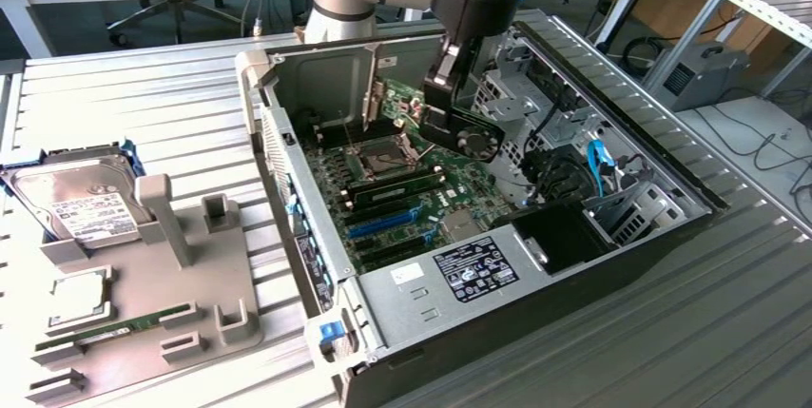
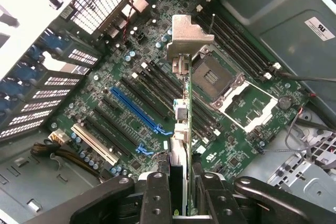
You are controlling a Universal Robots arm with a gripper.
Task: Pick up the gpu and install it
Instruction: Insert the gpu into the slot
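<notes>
My gripper (image 2: 181,182) is clenched on the middle of the gpu (image 2: 187,103), holding it edge-on inside the open computer case (image 1: 495,322), above the motherboard (image 2: 105,85) and not yet seated. I judge the card light and stiff but fragile, best held by its bare board edge, clear of the fan and chips. Its silver bracket (image 2: 189,35) is at the far end. Beneath it are the blue slot (image 2: 134,109) and the processor socket (image 2: 218,80). Loose wires (image 2: 294,148) beside the board could snag. A hard drive (image 1: 76,204) rests outside, at the exterior view's left.
</notes>
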